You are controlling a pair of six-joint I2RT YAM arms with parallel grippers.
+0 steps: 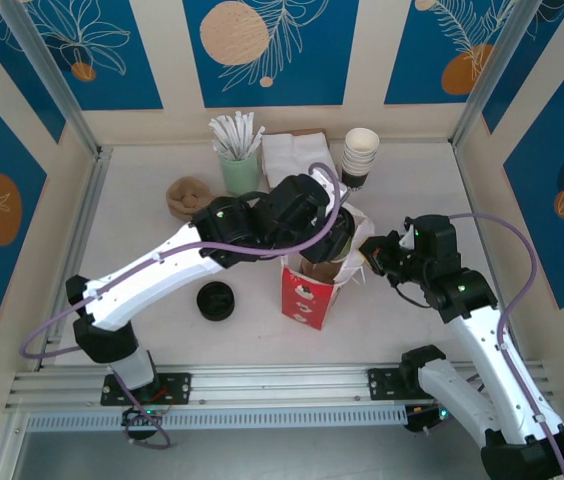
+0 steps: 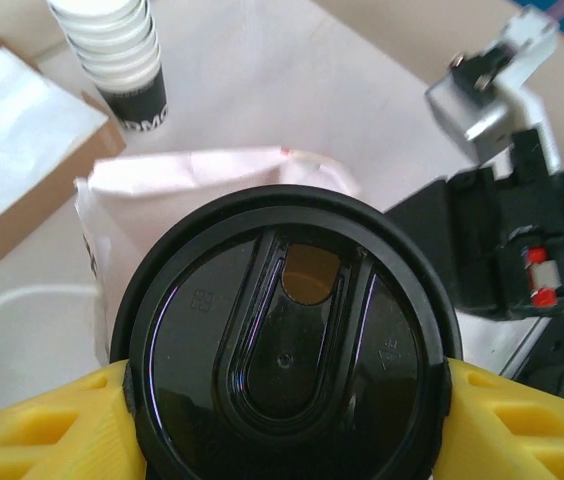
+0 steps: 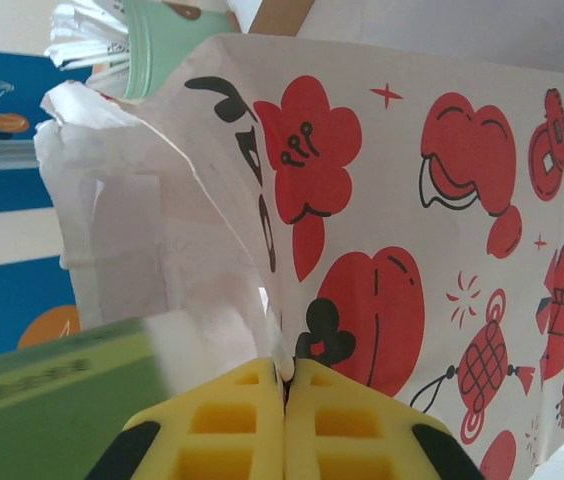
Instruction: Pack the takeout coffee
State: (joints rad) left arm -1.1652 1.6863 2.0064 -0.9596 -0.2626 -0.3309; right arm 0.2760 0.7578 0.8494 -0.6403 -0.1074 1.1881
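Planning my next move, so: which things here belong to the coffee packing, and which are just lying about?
In the job: takeout coffee, held by left pincer; paper bag, its edge pinched by right pincer.
Lying about: white cup stack, napkin box, green cup of sticks, black lids, brown stack.
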